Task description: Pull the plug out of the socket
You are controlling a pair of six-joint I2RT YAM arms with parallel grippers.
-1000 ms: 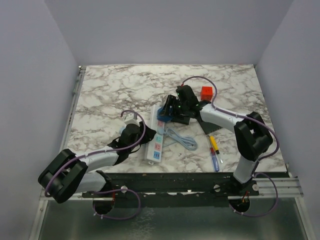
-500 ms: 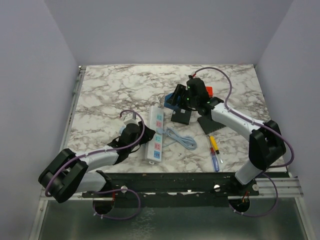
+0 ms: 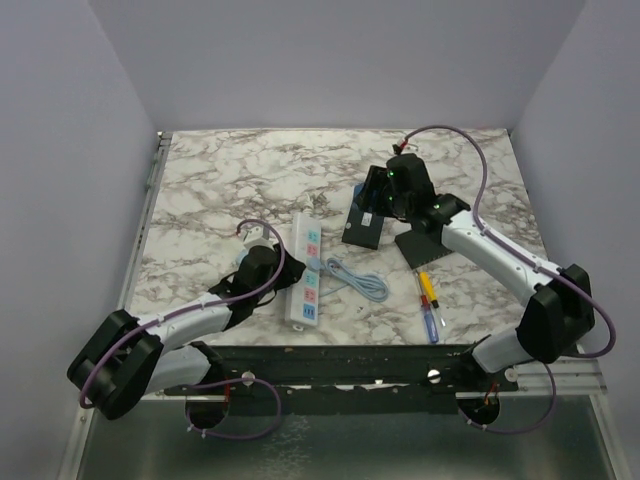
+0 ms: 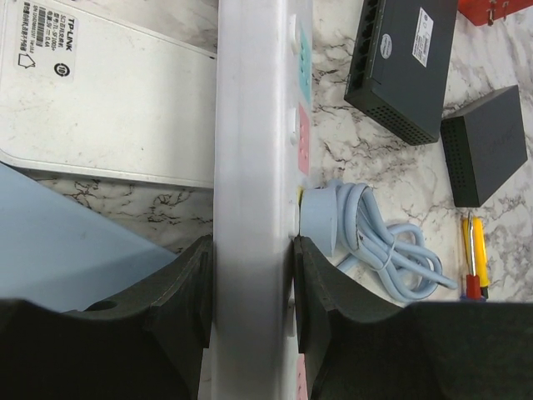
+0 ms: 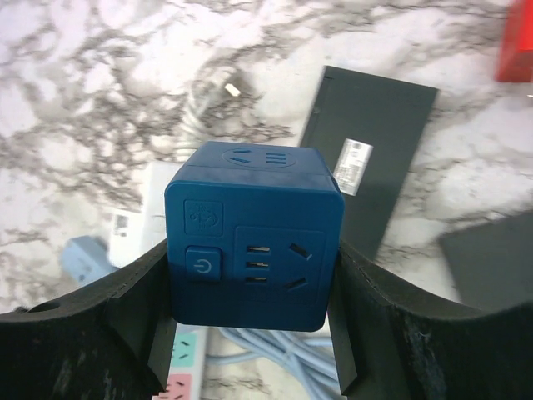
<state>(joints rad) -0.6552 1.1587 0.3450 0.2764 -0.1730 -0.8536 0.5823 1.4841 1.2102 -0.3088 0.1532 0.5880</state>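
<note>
Left gripper (image 4: 252, 250): clamping tight on the long white plastic power strip (image 4: 254, 150), black padded fingers (image 4: 187, 300) pressing its two long sides; the finger bases are running out of the frame.
Power strip position: held tilted a little above the grey-veined marble table (image 3: 220, 180), left of centre, pastel pink, green and blue outlet panels facing up; the fingers gripping it are too small to make out overhead.
Right gripper (image 5: 250, 275): gripping the dark blue plastic cube plug (image 5: 254, 225) by two opposite faces, jaws standing partly apart around it, hanging above the table, well apart from the power strip.
Cube plug visibility: barely showing overhead, being masked by the gripper.
Pale blue round plug with bundled cable (image 4: 321, 218): touching the strip's outlet face; whether it is sitting in an outlet cannot be told.
Flat black rectangular box (image 5: 371, 158): lying beneath the cube, partly covered.
Red block (image 5: 516, 42): being cut off at the frame edge.
</note>
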